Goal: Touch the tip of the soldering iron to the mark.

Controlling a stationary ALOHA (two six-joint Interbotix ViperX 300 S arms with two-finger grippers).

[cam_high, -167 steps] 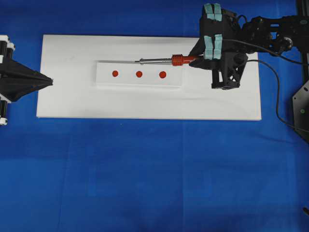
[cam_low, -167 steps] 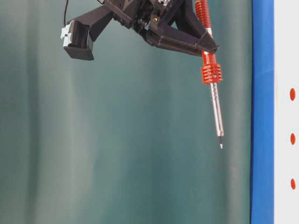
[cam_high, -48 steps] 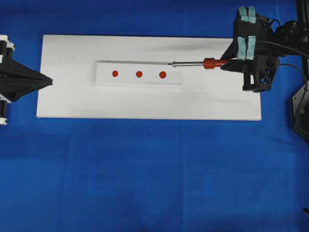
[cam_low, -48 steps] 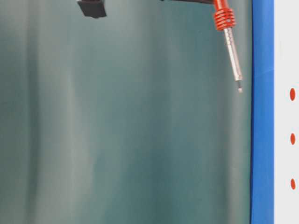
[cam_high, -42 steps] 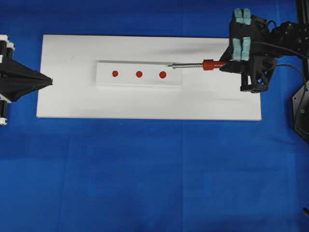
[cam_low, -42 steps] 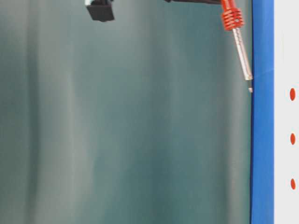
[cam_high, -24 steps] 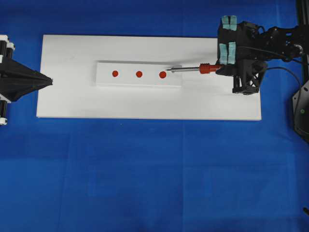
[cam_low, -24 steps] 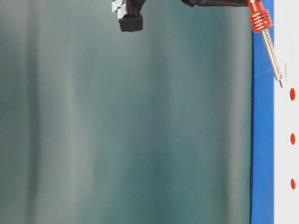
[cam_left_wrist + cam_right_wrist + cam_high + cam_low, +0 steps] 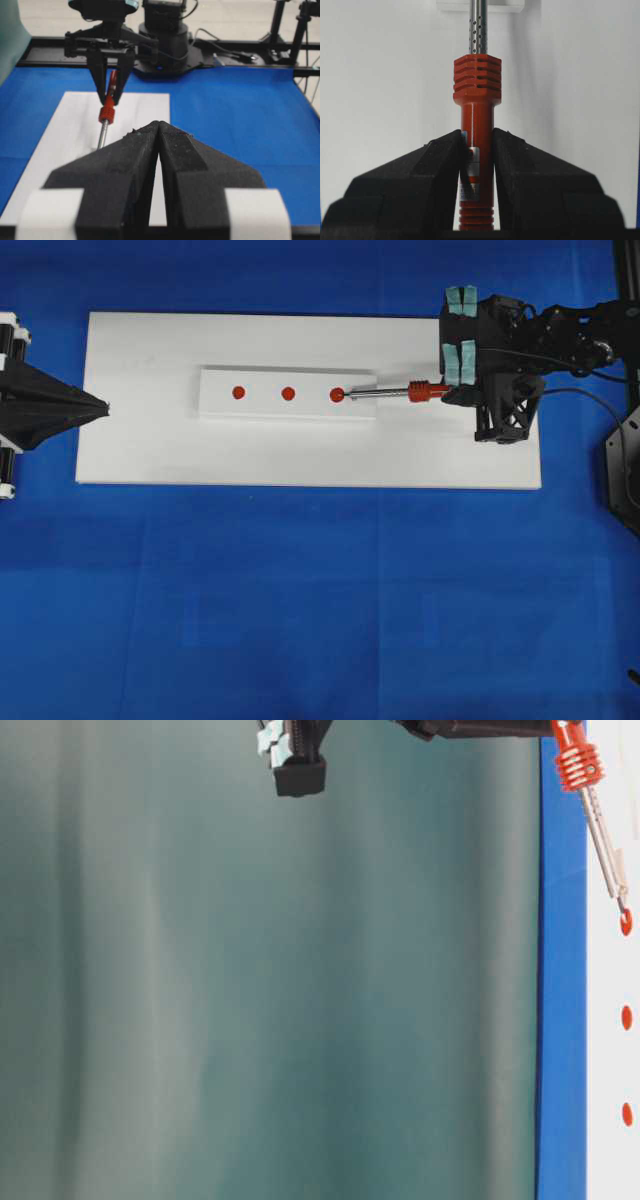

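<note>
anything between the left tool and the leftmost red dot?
Nothing. In the overhead view the stretch from the shut left tool to the leftmost red dot is only bare white board and the raised strip's edge.

Table-level view: right gripper (image 9: 470, 726) cut by top edge, only its underside shows; soldering iron (image 9: 592, 790) handle lost there too. Tip (image 9: 623, 912) meets the near red mark (image 9: 626, 923); contact too fine to confirm. Right wrist view: shaft runs off the top, tip unseen. Left wrist view: left gripper (image 9: 158, 165) hides the shaft's lower end.
</note>
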